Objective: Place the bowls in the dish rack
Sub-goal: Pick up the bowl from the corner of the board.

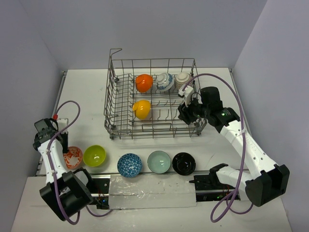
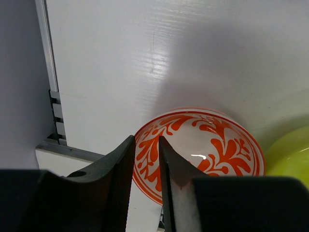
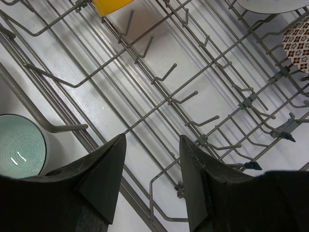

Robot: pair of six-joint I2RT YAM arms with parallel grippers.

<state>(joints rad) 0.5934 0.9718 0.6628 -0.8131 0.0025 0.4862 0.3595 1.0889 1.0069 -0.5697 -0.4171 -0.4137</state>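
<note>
Five bowls sit in a row along the near edge of the table (image 1: 82,101): red-and-white bowl (image 2: 207,145) at the left end, then lime green bowl (image 1: 94,155), blue-patterned bowl (image 1: 129,165), pale teal bowl (image 1: 159,162) and black bowl (image 1: 184,163). Four more are tipped on edge between the tines of the dish rack (image 1: 112,96), which stands toward the far middle of the table. These are the orange bowl (image 1: 144,82), blue-and-white bowl (image 1: 164,81) and white-patterned bowl (image 1: 182,79) along the far row, with the yellow bowl (image 1: 141,109) nearer.

The left gripper (image 2: 145,145) straddles the far-left rim of the red-and-white bowl, one finger outside and one inside. That looks like a pinch on the rim, the only thin edge the bowl offers. Its jaws stand narrowly apart, and the rim shows between them, so they have not clamped yet.

The right gripper (image 3: 152,159) hovers spread and empty over the rack's near right corner, probably to stay out of the way.

From above, the arm and cable cover most of the left gripper. The right wrist view crops the yellow bowl to a sliver.
</note>
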